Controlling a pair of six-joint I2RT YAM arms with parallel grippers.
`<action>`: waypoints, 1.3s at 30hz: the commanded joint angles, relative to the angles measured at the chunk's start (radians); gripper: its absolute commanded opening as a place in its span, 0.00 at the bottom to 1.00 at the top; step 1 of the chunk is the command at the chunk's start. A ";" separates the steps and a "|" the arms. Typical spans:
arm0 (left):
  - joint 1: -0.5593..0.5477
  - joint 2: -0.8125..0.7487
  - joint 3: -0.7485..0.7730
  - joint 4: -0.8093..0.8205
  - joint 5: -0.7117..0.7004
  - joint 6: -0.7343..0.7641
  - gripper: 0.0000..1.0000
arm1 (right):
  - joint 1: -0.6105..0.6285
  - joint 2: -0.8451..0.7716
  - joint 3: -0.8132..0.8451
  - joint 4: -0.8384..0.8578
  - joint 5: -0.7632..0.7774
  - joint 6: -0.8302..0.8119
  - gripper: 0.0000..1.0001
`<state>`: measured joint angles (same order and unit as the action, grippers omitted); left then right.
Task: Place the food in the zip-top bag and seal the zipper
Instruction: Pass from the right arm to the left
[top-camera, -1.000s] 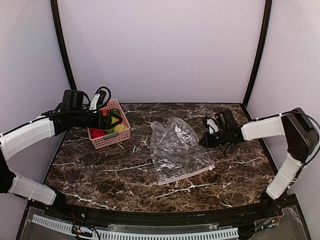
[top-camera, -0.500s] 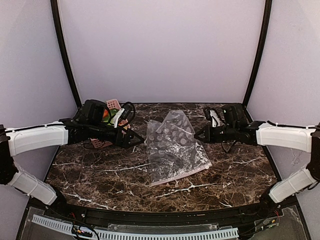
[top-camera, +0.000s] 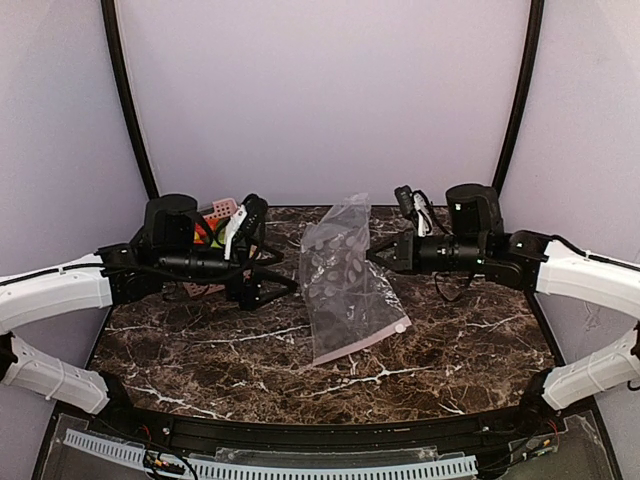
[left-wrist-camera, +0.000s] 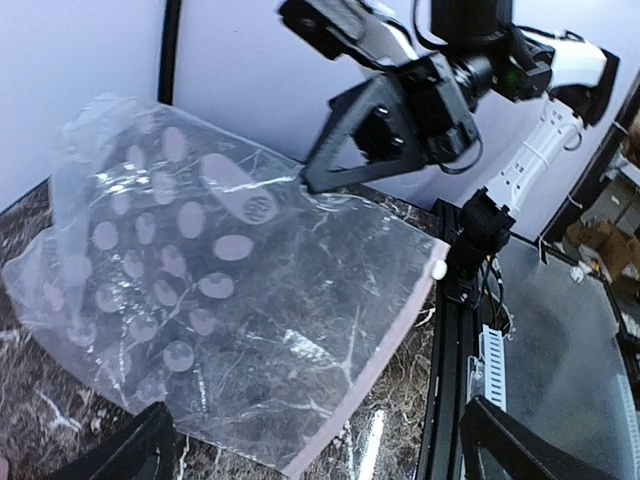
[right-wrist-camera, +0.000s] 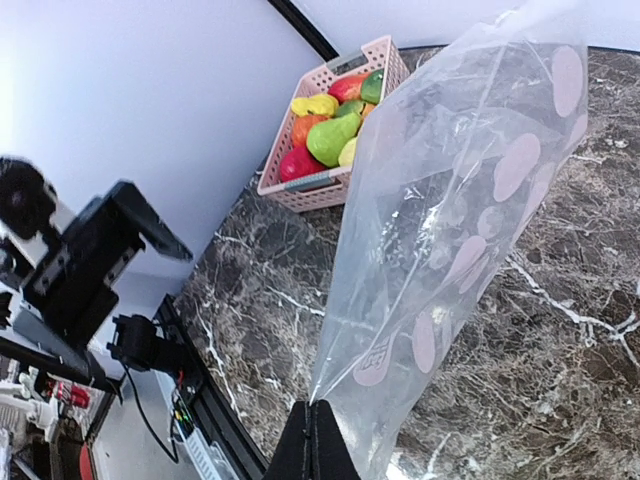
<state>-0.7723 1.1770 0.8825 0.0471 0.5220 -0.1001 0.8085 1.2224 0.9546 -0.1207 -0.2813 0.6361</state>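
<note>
The zip-top bag, clamped at its right edge by the right gripper, is faced from just beside by the left gripper, jaws spread wide.

Walls: plain pale lilac panels at the back and both sides.
Posts: two black uprights at the rear corners.
Tabletop: dark brown marble with white veining.
Near edge: black rail and white slotted strip.
</note>
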 joint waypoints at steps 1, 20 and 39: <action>-0.149 -0.029 0.020 0.008 -0.161 0.153 1.00 | 0.053 -0.017 0.045 0.004 0.158 0.135 0.00; -0.526 0.200 -0.153 0.583 -0.878 0.248 1.00 | 0.156 -0.082 0.044 0.129 0.502 0.483 0.00; -0.542 0.434 0.069 0.571 -0.964 0.210 0.50 | 0.170 -0.140 0.000 0.133 0.571 0.509 0.00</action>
<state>-1.3075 1.6062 0.9096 0.6369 -0.3824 0.1265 0.9672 1.1007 0.9733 -0.0101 0.2657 1.1370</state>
